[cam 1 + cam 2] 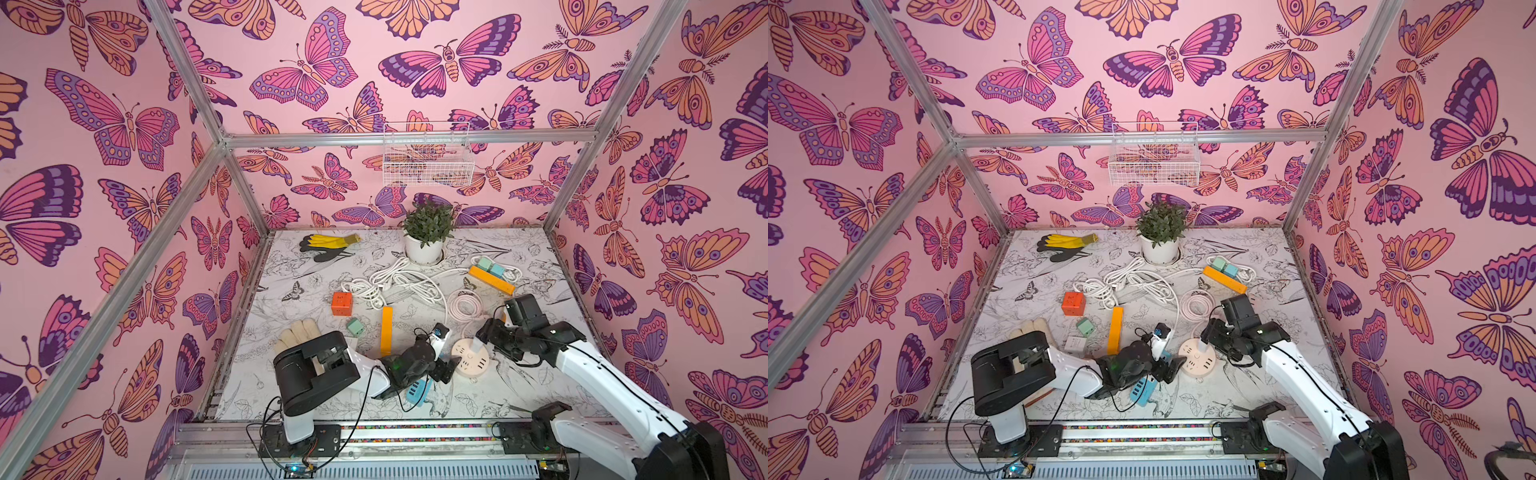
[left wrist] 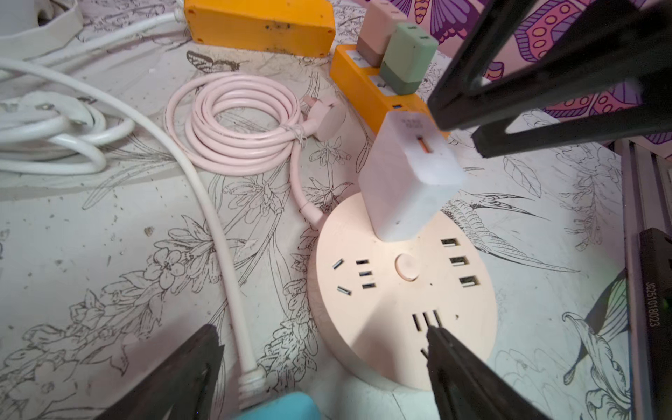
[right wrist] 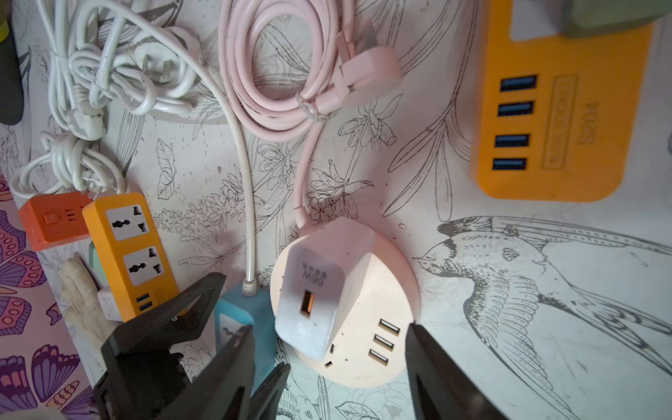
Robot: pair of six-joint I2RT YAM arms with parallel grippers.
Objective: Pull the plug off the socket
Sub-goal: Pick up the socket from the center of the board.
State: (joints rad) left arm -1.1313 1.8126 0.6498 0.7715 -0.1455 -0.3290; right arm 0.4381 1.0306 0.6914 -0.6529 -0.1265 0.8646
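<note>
The right fingers (image 3: 432,371) stand partly spread on either side of the plug (image 3: 320,291), a white charger block. A gap shows on both sides, so they grip nothing. The left fingers (image 2: 454,371) are spread wide and also hold nothing. One tip hovers near the edge of the socket (image 2: 400,309), and the other hangs over the worktop (image 2: 109,254) beside a white cord (image 2: 216,225). The plug stands nearly upright with its base against the socket, a round pale pink disc lying flat near the front of the worktop, between the two arms. A blue power strip (image 3: 240,320) lies near the socket, under the left arm. The socket's pink cable (image 2: 236,123) lies coiled just behind it. An orange power strip (image 3: 545,109) is near the coil.
</note>
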